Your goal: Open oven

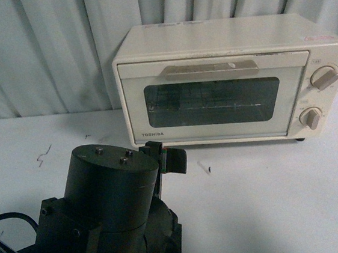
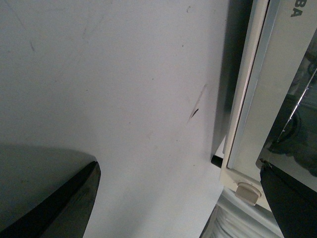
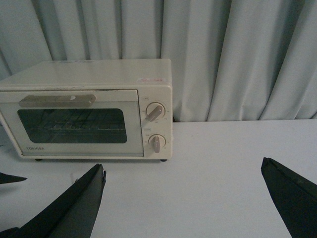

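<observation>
The cream-white oven (image 1: 231, 81) stands at the back of the white table, its dark glass door shut. A beige bar handle (image 1: 210, 69) runs along the door's top, and two round knobs (image 1: 325, 77) sit on its right side. My left gripper (image 1: 166, 157) hovers low, just in front of the oven's lower left corner. In the left wrist view it (image 2: 181, 198) is open, nothing between its fingers (image 2: 59, 208), with the oven's bottom edge (image 2: 257, 124) close by. The right gripper (image 3: 183, 193) is open and empty, well back from the oven (image 3: 89, 114) and its handle (image 3: 57, 100).
A grey pleated curtain (image 1: 40, 49) hangs behind the table (image 1: 273, 200). Small dark scratch marks (image 1: 44, 155) dot the tabletop. My left arm's dark body (image 1: 106, 217) fills the near left, with a black cable (image 1: 9, 220) beside it.
</observation>
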Available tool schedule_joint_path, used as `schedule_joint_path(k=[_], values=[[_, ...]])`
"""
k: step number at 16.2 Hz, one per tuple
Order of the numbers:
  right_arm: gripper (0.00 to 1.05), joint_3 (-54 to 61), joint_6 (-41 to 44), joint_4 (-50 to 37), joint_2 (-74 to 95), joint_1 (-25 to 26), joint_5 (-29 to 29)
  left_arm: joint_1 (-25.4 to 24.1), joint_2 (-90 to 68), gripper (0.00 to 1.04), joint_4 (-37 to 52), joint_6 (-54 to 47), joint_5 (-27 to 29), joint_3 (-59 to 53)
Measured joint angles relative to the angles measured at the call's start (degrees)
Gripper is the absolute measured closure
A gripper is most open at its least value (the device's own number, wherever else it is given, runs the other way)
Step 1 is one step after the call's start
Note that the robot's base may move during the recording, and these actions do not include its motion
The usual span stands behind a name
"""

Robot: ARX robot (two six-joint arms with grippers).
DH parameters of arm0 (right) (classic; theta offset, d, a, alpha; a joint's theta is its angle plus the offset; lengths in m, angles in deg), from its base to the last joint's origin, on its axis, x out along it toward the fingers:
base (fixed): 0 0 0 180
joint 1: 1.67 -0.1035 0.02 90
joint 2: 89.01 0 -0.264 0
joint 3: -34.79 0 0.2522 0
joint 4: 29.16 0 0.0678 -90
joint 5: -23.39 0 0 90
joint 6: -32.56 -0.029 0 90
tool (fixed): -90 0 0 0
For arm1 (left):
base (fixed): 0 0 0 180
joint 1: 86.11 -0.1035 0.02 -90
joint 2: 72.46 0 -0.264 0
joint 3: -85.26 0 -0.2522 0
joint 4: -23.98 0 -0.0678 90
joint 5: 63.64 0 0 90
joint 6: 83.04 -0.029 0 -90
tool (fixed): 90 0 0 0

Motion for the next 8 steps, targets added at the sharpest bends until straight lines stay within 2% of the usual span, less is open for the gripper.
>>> schedule_joint_path(k=[5,6,7,8], values=[[0.06,-0.3,-0.9,2.0,0.3,-0.3,1.2,0.0,0.0,0.07,0.0,0.0,0.0,0.0],[0.06,-3.9,-5.5,11.3,5.7,-3.2,9.4,0.0,0.0,0.07,0.0,0.0,-0.1,0.0],[0.06,-5.5,-11.5,14.1,12.6,0.4,14.6,-0.1,0.0,0.07,0.0,0.0,-0.1,0.0],[0.16,-7.1,-9.2,-3.3,25.8,0.9,15.4,-0.1,0.0,0.07,0.0,0.0,0.0,0.0]])
